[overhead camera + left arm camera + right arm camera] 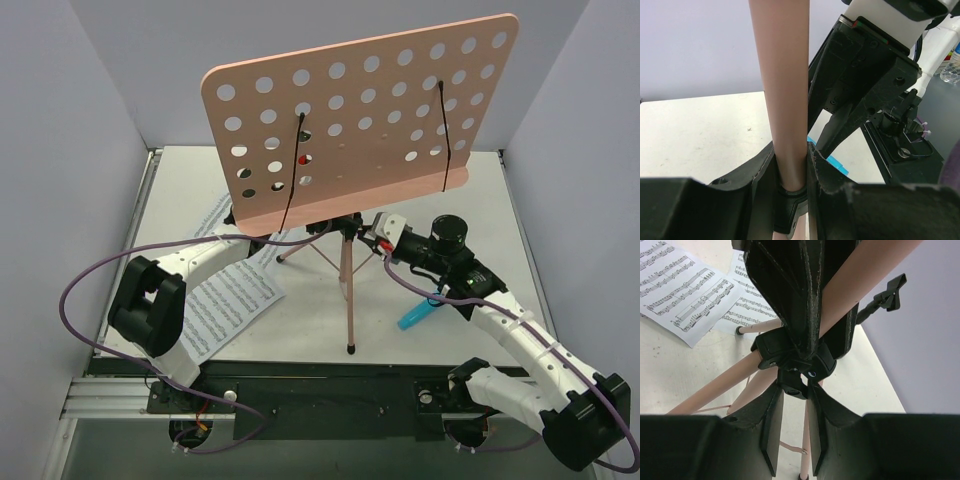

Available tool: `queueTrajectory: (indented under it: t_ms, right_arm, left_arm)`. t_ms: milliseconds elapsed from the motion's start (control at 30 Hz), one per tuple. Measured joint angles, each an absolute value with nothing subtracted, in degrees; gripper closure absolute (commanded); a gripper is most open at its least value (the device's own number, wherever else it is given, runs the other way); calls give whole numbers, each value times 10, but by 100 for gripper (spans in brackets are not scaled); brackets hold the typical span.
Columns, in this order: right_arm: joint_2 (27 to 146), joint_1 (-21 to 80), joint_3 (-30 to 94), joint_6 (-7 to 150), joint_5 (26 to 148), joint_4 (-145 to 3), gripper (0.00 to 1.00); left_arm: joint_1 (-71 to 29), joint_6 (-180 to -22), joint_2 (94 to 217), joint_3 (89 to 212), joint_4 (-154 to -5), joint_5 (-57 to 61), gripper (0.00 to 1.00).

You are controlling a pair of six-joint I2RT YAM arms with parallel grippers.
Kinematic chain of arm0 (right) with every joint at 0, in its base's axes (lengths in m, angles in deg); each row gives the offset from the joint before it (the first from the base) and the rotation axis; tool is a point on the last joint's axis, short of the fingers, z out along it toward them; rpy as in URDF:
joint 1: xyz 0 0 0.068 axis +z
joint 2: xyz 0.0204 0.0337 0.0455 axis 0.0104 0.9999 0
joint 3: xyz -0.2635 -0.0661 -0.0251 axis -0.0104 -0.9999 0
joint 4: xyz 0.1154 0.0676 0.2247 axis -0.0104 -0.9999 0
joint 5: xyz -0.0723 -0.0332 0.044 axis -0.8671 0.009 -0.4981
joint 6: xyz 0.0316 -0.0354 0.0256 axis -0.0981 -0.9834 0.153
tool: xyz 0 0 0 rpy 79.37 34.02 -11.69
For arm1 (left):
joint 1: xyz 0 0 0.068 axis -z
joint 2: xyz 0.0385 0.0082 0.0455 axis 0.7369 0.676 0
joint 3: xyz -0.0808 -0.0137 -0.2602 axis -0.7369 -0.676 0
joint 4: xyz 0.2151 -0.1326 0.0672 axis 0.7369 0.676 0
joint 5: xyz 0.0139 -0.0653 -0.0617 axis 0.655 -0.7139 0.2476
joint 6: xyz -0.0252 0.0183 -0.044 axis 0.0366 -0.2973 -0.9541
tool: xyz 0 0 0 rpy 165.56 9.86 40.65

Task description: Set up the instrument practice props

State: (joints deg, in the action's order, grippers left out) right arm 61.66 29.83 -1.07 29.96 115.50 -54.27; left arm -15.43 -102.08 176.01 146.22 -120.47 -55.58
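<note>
A: White surface [500, 215], grey walls [60, 100] close on both sides. Music stand [360, 110] upright mid-surface; left hand [790, 170] clenched on its pink pole.
B: Right hand [794, 390]?
A: Fingers [771, 430] straddle the black leg hub [790, 360]; grip or not, cannot tell. Overhead, the pink panel hides the left grip. Sheets [225, 300] lie left of the legs.

Left arm [195, 265]: extends forward and inward, elbow raised. Left tool [790, 165]: clamped on the stand post [782, 75], one finger on each side. Right arm [520, 335]: reaches inward from the right. Right tool [794, 390]: jaws narrowly apart at the black hub [790, 360]; contact cannot be confirmed.
</note>
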Motion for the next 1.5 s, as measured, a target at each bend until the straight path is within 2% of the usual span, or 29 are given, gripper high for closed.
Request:
queueTrajectory:
  t_ms: [33, 100, 600, 833, 1267, 1500]
  right_arm:
    - [617, 298, -11, 308, 1154, -541, 94]
    - [617, 298, -11, 324, 1152, -540, 100]
    - [618, 297, -26, 499, 1137, -502, 100]
    - [619, 290, -76, 690, 1130, -394, 100]
    - [654, 287, -96, 1060, 1096, -317, 100]
    - [688, 288, -128, 1265, 1080, -222, 100]
  left_arm:
    - [-155, -1021, 1760, 1462, -1205, -556, 100]
    - [-155, -1022, 1760, 1462, -1206, -557, 100]
    - [-158, -1027, 1760, 1460, -1212, -563, 100]
    - [-162, -1030, 1760, 1460, -1215, -570, 100]
    - [-177, -1036, 1760, 1459, -1218, -579, 100]
    - [-186, -1037, 1760, 1459, -1218, -578, 100]
